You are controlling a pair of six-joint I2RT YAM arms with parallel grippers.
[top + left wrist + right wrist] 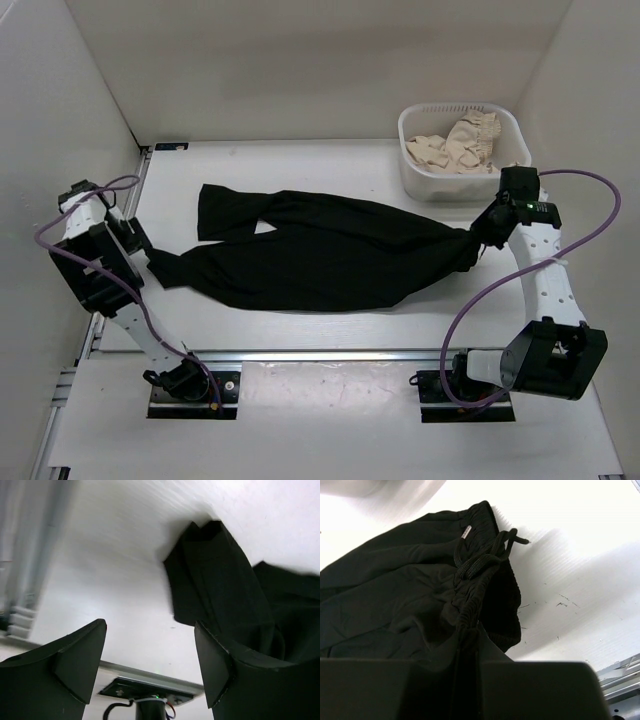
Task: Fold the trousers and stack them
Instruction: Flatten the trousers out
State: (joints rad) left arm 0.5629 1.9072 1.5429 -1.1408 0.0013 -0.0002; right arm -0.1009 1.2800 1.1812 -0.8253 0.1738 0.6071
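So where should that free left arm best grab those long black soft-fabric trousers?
Probably the nearer leg end, coming low from the left: the black trousers lie stretched flat with both legs pointing that way, the open left gripper sits right beside it, and the right gripper pinches the waistband.

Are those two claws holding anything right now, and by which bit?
The right gripper pinches the black trousers by the waistband; the left gripper is open, holding nothing.

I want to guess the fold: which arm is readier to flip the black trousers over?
Probably right: the right tool is shut on the trousers' waistband. The left tool is open, holding nothing.
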